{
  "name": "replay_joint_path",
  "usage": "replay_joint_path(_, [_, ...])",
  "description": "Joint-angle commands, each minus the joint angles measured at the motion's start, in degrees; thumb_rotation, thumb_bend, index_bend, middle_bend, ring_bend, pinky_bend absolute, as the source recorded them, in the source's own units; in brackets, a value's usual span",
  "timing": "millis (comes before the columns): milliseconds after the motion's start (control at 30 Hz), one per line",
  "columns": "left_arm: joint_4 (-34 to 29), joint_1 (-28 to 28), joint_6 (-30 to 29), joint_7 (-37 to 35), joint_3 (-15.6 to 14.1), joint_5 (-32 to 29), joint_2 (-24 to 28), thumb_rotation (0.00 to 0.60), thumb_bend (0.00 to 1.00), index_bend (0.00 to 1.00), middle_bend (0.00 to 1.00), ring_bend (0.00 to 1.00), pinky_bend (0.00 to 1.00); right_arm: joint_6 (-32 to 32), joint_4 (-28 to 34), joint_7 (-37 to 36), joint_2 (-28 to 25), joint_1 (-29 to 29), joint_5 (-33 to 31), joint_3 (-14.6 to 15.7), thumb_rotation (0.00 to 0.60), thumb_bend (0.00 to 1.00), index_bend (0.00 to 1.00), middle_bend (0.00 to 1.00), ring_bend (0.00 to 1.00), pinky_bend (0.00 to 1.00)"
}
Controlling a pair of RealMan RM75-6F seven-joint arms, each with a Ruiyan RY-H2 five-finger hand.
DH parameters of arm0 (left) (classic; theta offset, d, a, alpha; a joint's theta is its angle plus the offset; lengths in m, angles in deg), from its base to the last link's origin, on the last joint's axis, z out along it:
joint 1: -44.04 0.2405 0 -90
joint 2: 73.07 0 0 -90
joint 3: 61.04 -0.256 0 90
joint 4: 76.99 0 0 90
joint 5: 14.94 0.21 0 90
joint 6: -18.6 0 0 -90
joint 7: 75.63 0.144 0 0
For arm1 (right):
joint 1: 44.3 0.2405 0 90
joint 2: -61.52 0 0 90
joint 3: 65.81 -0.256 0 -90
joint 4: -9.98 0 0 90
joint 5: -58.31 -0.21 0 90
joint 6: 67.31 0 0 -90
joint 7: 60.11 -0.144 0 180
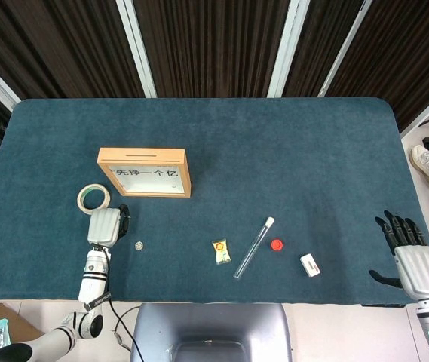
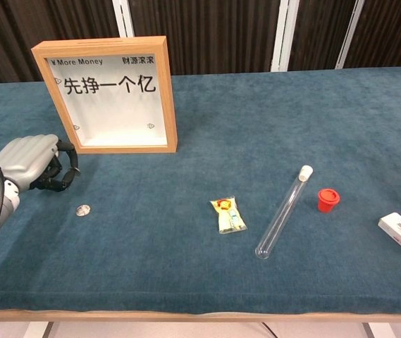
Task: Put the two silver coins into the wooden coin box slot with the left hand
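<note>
Near edge, left: left hand (image 2: 34, 163) low over the blue cloth table (image 1: 289, 151), fingers curled inward; whether they hold a coin I cannot tell. One small round silver coin (image 2: 82, 210) lies on the cloth just right of that hand, untouched. Second coin not visible in either view. Right hand (image 1: 410, 253), at the near right corner, shows in the head view only, fingers spread, holding nothing. Farther back, the wooden-framed coin box (image 2: 108, 95) stands upright. Judgement: at least one coin remains; the other's status is unknown. Head view shows the box's top slot and a tape roll (image 1: 93, 198); chest view shows neither.
</note>
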Motion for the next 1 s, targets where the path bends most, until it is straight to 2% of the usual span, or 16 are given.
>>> replay_joint_path(33, [-2.9,0.5,-1.8,-1.0,-0.1,1.0,1.6,0.600,0.49,0.59,1.00,1.00,1.00,-0.1,0.0,0.0,0.0,0.0,0.0,0.0,0.600,0.12,0.00,0.00,0.00,0.00])
replay_joint_path(200, [-13.7,2.1,-6.8,-1.6,0.0,3.2,7.8,0.600,0.48,0.60,1.00,1.00,1.00,-0.2,0.1,0.0,0.0,0.1,0.1,0.1,0.600,0.12,0.00,0.00,0.00,0.00])
replay_joint_path(300, [-23.3,3.5,-10.7,-0.4,0.8,4.5,13.5,0.600,0.47,0.60,1.00,1.00,1.00,-0.2,0.1,-0.1,-0.1,0.1,0.2,0.1,0.600,0.12,0.00,0.00,0.00,0.00])
replay_joint_path(433, [-36.4,5.0,-15.1,4.2,3.0,5.3,21.1,0.600,0.47,0.61,1.00,1.00,1.00,-0.5,0.4,-0.3,-0.1,0.3,0.5,0.3,0.600,0.12,0.00,0.00,0.00,0.00])
replay_joint_path(533, [-42.6,5.0,-16.2,9.0,5.7,4.0,24.9,0.600,0.46,0.61,1.00,1.00,1.00,-0.5,0.7,-0.7,-0.2,0.5,1.0,0.3,0.600,0.12,0.00,0.00,0.00,0.00])
replay_joint_path(767, [-51.6,2.0,-13.8,17.6,12.1,-1.9,30.5,0.600,0.46,0.60,1.00,1.00,1.00,-1.1,1.1,-2.7,-0.8,1.1,0.9,0.0,0.600,0.12,0.00,0.00,0.00,0.00])
replay_joint_path(1000, [-53.6,-3.5,-9.8,23.8,16.8,-8.4,32.0,0.600,0.46,0.60,1.00,1.00,1.00,-1.9,1.2,-3.3,-0.7,1.7,0.5,-0.3,0.600,0.12,0.00,0.00,0.00,0.00])
